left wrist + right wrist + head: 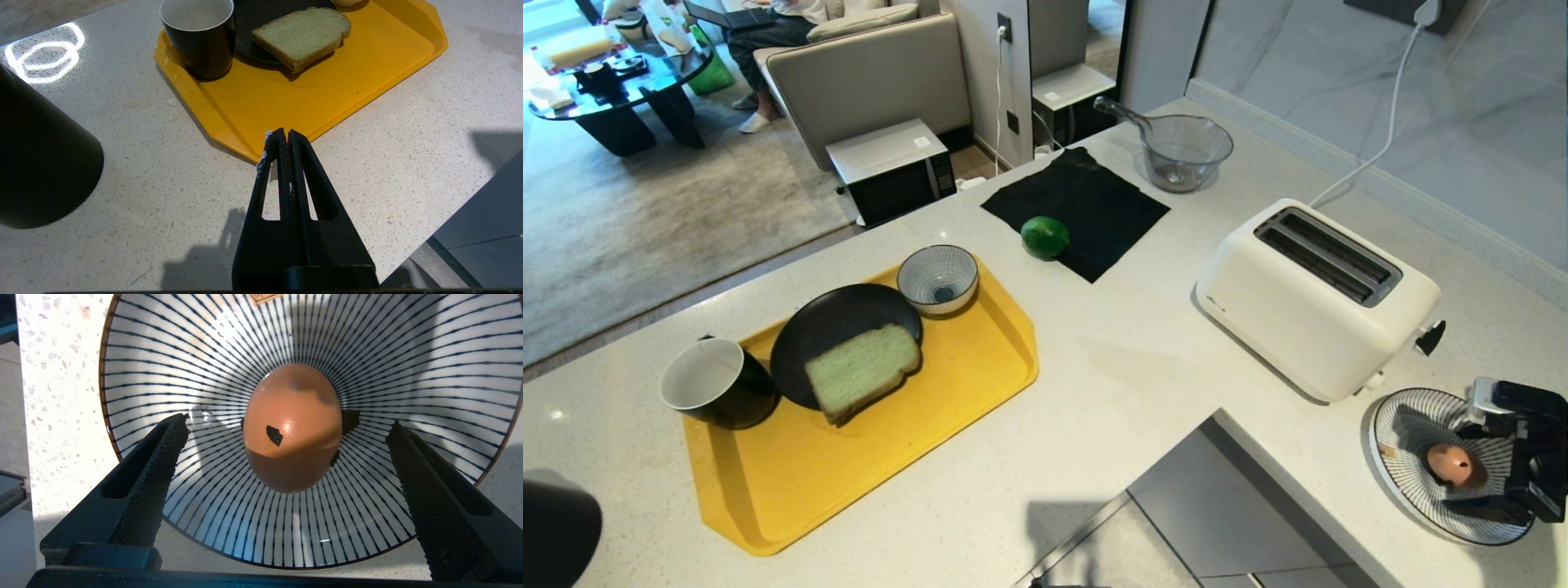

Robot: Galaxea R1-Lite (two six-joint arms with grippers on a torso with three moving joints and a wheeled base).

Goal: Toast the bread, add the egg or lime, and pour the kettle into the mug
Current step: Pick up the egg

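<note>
Your right pincer stands wide open with nothing in it, its two fingers on either side of the egg and clear of the shell. The egg lies in the middle of a striped plate at the near right of the table, just in front of the white toaster. Close gently: the shell is smooth and rounded, so I judge an off-centre squeeze could squirt it sideways across the plate, and too hard a one could crack it. Coming lower, the fingertips may catch the plate and tip it. The bread sits untoasted on a dark plate on the yellow tray, beside the mug; the lime rests on a black cloth behind. Your left pincer is shut, empty, parked over the table near the tray's corner.
</note>
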